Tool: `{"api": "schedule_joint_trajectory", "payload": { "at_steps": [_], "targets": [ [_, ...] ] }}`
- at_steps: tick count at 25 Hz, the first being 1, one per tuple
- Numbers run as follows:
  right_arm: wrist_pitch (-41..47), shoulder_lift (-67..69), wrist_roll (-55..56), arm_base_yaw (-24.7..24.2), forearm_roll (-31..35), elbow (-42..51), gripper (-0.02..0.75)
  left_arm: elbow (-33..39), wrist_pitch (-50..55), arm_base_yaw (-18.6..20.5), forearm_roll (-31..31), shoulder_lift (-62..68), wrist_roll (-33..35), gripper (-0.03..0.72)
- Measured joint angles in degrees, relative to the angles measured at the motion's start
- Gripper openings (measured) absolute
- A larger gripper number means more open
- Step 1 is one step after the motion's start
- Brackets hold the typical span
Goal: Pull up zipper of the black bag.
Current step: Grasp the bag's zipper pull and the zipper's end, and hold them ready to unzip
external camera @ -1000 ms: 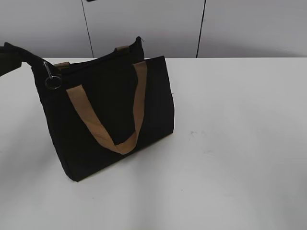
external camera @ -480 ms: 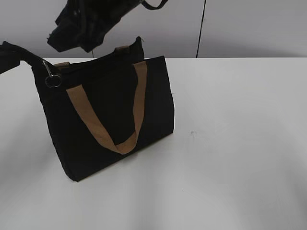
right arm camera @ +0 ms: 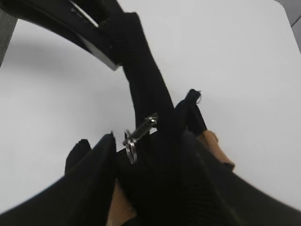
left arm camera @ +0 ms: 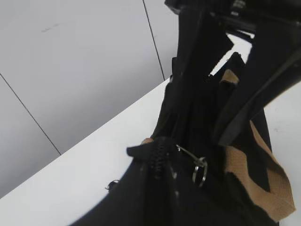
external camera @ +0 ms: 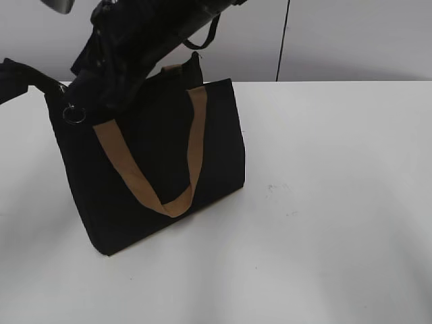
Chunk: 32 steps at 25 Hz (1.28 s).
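The black bag (external camera: 162, 169) stands upright on the white table, a tan handle (external camera: 145, 192) hanging down its front. The zipper (left arm camera: 160, 157) runs along its top edge, and its silver pull and ring (external camera: 74, 113) hang at the left end. My left gripper (external camera: 39, 82) reaches in from the left edge and is shut on the bag's zipper end (left arm camera: 157, 174). My right gripper (external camera: 101, 91) hangs over the bag's top left. In the right wrist view it (right arm camera: 146, 157) is open, its dark fingers (right arm camera: 91, 179) on either side of the pull ring (right arm camera: 130, 149), not touching it.
The white table (external camera: 324, 202) stretches right of and in front of the bag. A grey panelled wall (external camera: 351, 37) stands close behind the table's far edge. The right arm (left arm camera: 244, 70) crosses above the bag's top in the left wrist view.
The right arm has come down from the top of the exterior view to the bag's top left end. The bag and the left gripper have stayed put.
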Motion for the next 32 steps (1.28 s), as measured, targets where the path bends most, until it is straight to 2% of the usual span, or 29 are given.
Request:
{"api": "schedule_joint_trajectory", "payload": {
  "at_steps": [8, 22, 26, 32],
  "targets": [
    [-1.77, 2.39, -1.26, 0.64, 1.12, 0.00, 0.286, 0.00, -0.37, 0.00, 0.00, 0.00, 0.00, 0.034],
    [-0.65, 3.32, -1.21, 0.64, 1.18, 0.00, 0.272, 0.00, -0.93, 0.00, 0.00, 0.00, 0.00, 0.034],
    [-0.26, 3.42, -1.13, 0.64, 1.18, 0.00, 0.205, 0.00, -1.23, 0.00, 0.00, 0.00, 0.00, 0.033],
    [0.60, 3.42, 0.29, 0.64, 1.13, -0.06, 0.037, 0.00, -2.07, 0.00, 0.00, 0.00, 0.00, 0.033]
  ]
}}
